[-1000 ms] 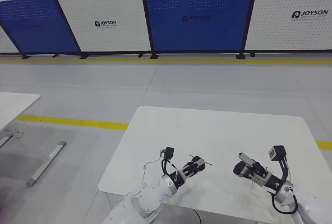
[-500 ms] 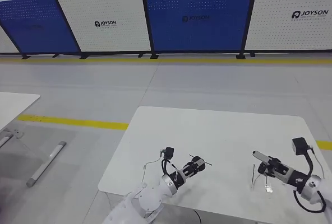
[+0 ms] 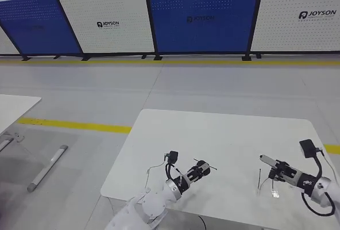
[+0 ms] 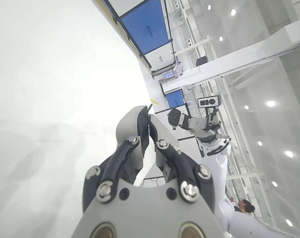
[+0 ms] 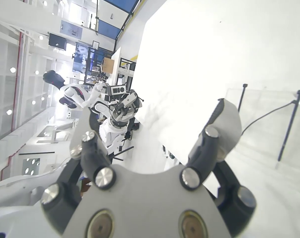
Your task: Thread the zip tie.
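Two tools: left tool (image 4: 148, 115) clamped on held zip tie (image 3: 212, 167), right tool (image 5: 153, 115) apart.
Centre over loose zip tie (image 5: 288, 130) before closing.

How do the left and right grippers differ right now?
The left gripper is shut, fingers pinching a black zip tie; the right gripper is open and empty. The left gripper has bare table under it; the right gripper is beside loose ties on a clear sheet. Both are over the white table.
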`<state>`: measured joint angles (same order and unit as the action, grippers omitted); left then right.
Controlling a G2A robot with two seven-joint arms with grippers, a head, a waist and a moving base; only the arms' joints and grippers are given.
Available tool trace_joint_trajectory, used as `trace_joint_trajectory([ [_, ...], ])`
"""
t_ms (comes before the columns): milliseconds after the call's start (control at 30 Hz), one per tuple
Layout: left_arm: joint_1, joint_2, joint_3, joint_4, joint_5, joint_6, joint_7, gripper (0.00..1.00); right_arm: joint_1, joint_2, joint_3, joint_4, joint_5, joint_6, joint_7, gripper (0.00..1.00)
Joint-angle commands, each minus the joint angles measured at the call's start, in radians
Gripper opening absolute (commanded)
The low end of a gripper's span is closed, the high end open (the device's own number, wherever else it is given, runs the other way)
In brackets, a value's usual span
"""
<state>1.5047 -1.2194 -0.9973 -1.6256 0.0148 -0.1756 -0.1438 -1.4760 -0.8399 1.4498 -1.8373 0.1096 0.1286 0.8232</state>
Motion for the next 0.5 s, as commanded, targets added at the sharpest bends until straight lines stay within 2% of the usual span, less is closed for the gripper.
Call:
trace_joint_trajectory([
  [0, 0.000, 0.000, 0.000, 0.000, 0.000, 0.000, 0.000, 0.00, 0.000, 0.005, 0.003, -0.029, -0.107, 0.017, 0.015, 1.00],
  [100, 0.000, 0.000, 0.000, 0.000, 0.000, 0.000, 0.000, 0.00, 0.019, 0.013, 0.018, -0.064, -0.166, 0.042, 0.099, 1.00],
  [200, 0.000, 0.000, 0.000, 0.000, 0.000, 0.000, 0.000, 0.00, 0.074, 0.018, 0.009, -0.066, -0.196, 0.067, 0.198, 1.00],
  [300, 0.000, 0.000, 0.000, 0.000, 0.000, 0.000, 0.000, 0.00, 0.150, 0.020, -0.062, -0.043, -0.291, 0.110, 0.296, 1.00],
  [367, 0.000, 0.000, 0.000, 0.000, 0.000, 0.000, 0.000, 0.00, 0.203, 0.015, -0.122, -0.018, -0.353, 0.140, 0.314, 1.00],
  [467, 0.000, 0.000, 0.000, 0.000, 0.000, 0.000, 0.000, 0.00, 0.279, 0.002, -0.201, 0.043, -0.388, 0.159, 0.324, 1.00],
])
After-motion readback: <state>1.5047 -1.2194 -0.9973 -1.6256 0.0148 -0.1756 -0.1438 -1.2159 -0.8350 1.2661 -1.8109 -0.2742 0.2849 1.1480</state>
